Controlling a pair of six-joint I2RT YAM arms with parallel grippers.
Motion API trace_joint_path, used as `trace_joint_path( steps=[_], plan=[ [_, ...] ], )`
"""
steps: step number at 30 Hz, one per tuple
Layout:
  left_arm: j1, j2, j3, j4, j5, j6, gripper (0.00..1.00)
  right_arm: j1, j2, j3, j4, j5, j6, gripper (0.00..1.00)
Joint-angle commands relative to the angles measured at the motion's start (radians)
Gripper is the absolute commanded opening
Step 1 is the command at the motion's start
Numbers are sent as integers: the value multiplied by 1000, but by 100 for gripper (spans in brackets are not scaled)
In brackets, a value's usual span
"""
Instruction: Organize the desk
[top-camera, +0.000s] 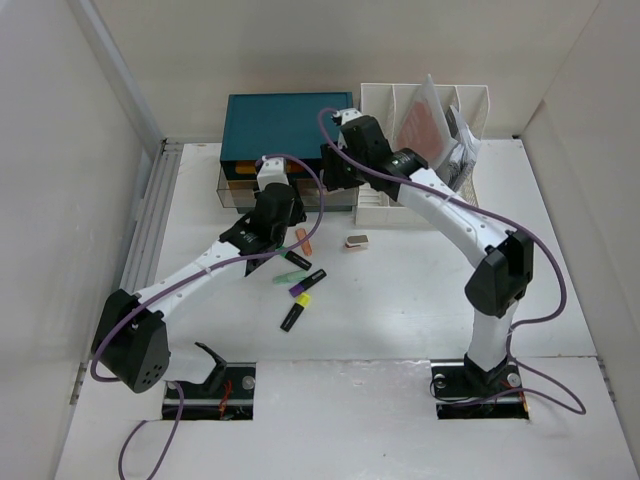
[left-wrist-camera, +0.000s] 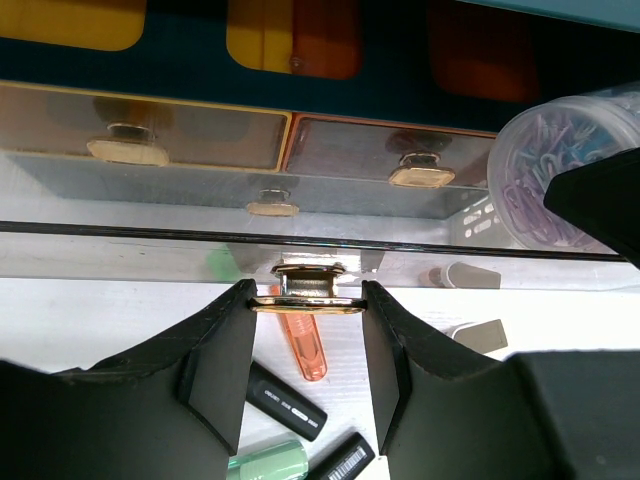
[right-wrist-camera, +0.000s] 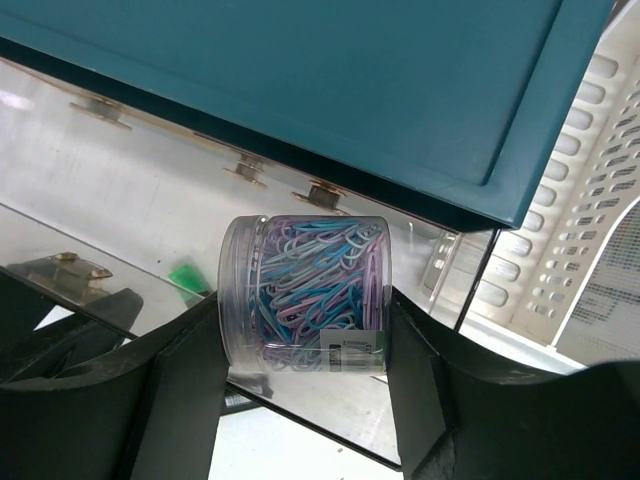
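Observation:
The white desk (top-camera: 420, 300) carries a teal drawer box (top-camera: 285, 122) at the back. Its clear top drawer (left-wrist-camera: 120, 262) is pulled out. My left gripper (left-wrist-camera: 307, 300) is shut on the drawer's gold knob (left-wrist-camera: 307, 285); it also shows in the top view (top-camera: 268, 220). My right gripper (right-wrist-camera: 300, 330) is shut on a clear jar of coloured paper clips (right-wrist-camera: 310, 295) and holds it tilted on its side over the open drawer, in front of the box (top-camera: 338, 175). The jar also shows in the left wrist view (left-wrist-camera: 560, 170).
A white slotted file rack (top-camera: 385, 150) with papers stands right of the box. An orange highlighter (top-camera: 306, 240), green (top-camera: 295, 260), purple (top-camera: 308, 283) and yellow (top-camera: 296, 313) markers and a small eraser (top-camera: 357, 240) lie on the desk in front of the drawer.

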Motion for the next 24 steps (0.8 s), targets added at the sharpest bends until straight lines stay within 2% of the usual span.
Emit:
trace_joint_path(
  steps=[1, 7, 8, 9, 10, 12, 13, 14, 15, 17, 21, 22, 24],
  plan=[
    [-6, -43, -7, 25, 20, -7, 26, 10, -9, 53, -15, 28, -8, 26],
    [-6, -21, 3, 35, 20, -7, 26, 19, -104, -23, 75, -25, -107, 53],
    [-6, -12, 3, 35, 20, -7, 26, 19, -124, -40, 112, -39, -122, 66],
    [-6, -12, 12, 35, 20, -7, 26, 19, -167, -78, 133, -52, -152, 76],
    [-6, 0, 13, 35, 20, -7, 26, 19, -188, -100, 159, -82, -163, 77],
    [-6, 10, 22, 35, 20, -7, 26, 19, -225, -152, 210, -116, -191, 91],
    [-6, 10, 22, 35, 20, -7, 26, 19, -254, -166, 221, -125, -205, 91],
    [-6, 10, 22, 35, 20, -7, 26, 19, -268, -181, 236, -157, -205, 98],
    [-6, 10, 22, 35, 20, -7, 26, 19, -280, -195, 251, -158, -205, 100],
    [-6, 10, 31, 35, 11, -7, 26, 8, -313, -221, 273, -211, -216, 100],
    [5, 31, 52, 44, 0, 3, 27, -71, -417, -350, 417, -297, -206, 85],
    [5, 45, 52, 44, 0, 12, 27, -84, -437, -378, 466, -306, -197, 77],
    [16, 65, 86, 55, -11, 21, 29, -110, -465, -431, 486, -364, -177, 71]
  ],
)
